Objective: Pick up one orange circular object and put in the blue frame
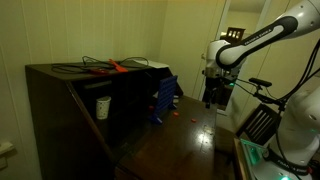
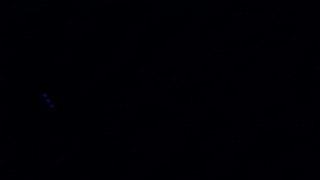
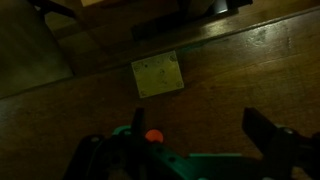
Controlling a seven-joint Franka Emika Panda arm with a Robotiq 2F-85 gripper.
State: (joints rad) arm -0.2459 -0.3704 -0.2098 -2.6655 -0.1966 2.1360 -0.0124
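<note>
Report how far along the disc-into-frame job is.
Done: nothing that shows. In hand: nothing; the gripper hangs open over the table, away from the blue frame. Left: pick up an orange disc lying by the frame and put it in.

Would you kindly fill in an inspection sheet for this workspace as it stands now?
Surface: dark wooden table, dimly lit.
Job's things: blue frame upright beside the dark wooden cabinet; orange circular object lying on the table nearby.
Clutter: yellowish square metal plate on the wood; white cup inside the cabinet.
Grippers: hand open, empty, above the table.
Cables: black cables beside an orange-red tool atop the cabinet.
Surroundings: an exterior view is almost black.
</note>
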